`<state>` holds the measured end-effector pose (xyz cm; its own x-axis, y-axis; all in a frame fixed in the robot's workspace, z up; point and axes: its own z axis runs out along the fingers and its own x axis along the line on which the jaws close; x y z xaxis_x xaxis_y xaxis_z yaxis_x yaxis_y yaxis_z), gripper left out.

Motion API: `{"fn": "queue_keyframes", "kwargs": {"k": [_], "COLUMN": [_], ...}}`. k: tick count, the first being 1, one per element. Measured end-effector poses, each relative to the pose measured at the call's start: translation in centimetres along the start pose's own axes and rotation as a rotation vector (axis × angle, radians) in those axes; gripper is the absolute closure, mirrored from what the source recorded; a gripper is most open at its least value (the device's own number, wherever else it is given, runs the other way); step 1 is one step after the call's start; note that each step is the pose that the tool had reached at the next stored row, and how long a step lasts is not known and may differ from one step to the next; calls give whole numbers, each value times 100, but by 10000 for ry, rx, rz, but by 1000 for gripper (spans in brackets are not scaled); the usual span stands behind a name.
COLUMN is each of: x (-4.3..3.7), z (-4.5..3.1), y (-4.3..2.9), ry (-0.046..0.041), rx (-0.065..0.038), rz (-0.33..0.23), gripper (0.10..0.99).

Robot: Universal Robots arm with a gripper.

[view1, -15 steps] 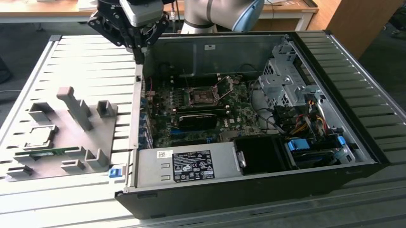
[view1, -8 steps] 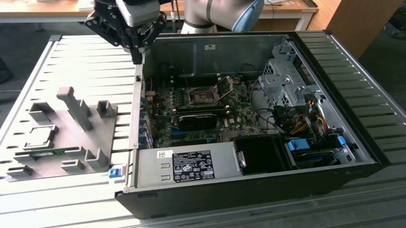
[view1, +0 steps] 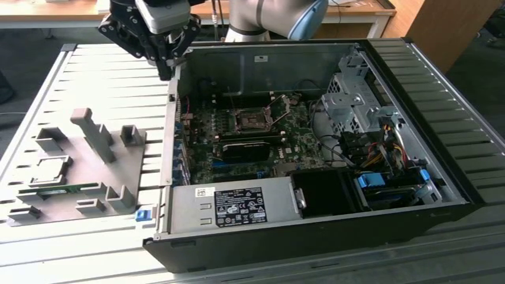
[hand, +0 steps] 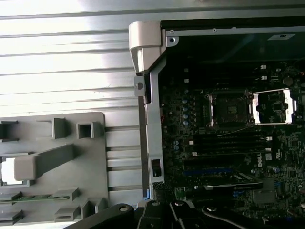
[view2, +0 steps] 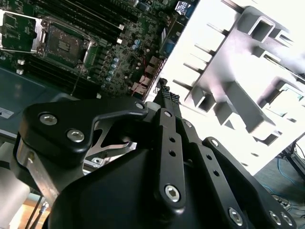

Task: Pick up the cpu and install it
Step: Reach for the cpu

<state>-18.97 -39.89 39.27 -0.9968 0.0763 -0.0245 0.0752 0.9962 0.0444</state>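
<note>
cpu (view1: 52,170) on grey fixture plate (view1: 88,184) | tool (view1: 165,72) clenched empty above case (view1: 316,239) edge | slatted metal table (view1: 103,89) | wooden desk (view1: 47,15) behind

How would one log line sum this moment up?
hand shut, empty, over case edge | cpu on grey fixture | socket open, empty

You see one computer case (view1: 316,242), one open processor socket (view1: 252,121), one grey fixture plate (view1: 150,168), one cpu (view1: 49,171), one green memory stick (view1: 55,190) and one gripper (view1: 164,74).
</note>
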Motion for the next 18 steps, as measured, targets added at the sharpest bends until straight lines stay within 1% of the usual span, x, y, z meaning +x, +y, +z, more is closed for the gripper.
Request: {"fn": "queue_keyframes", "kwargs": {"k": [8,18], "x": [91,211], "z": [-1,-2], "y": [-8,-72], "ry": [0,0], "rx": [0,0], "rz": [-1,-1], "gripper": [980,980]}}
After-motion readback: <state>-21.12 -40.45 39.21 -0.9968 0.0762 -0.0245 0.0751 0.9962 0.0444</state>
